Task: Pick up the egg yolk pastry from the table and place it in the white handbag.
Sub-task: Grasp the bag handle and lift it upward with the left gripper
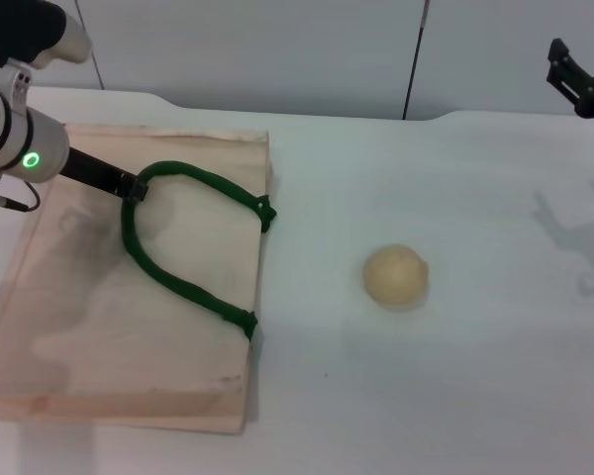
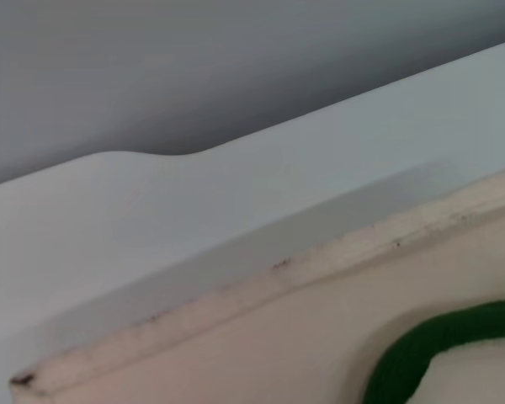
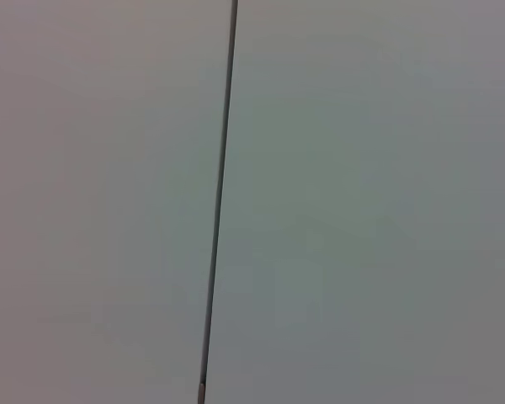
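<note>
1. Gripping the middle of the dark green handle (image 1: 178, 237), the left gripper (image 1: 134, 188) sits over the white handbag (image 1: 99, 336), its jaws closed on the loop where it arches off the fabric.
2. Outward from that hand, the bag lies flat on the table (image 1: 475, 396), its mouth edge facing the robot's right.
3. Beyond that edge, well apart, rests the egg yolk pastry (image 1: 396, 276), alone on bare tabletop.
4. Parked high at the far right, the right gripper (image 1: 579, 84) looks to be the free arm for the pick; its fingers are parted.
</note>
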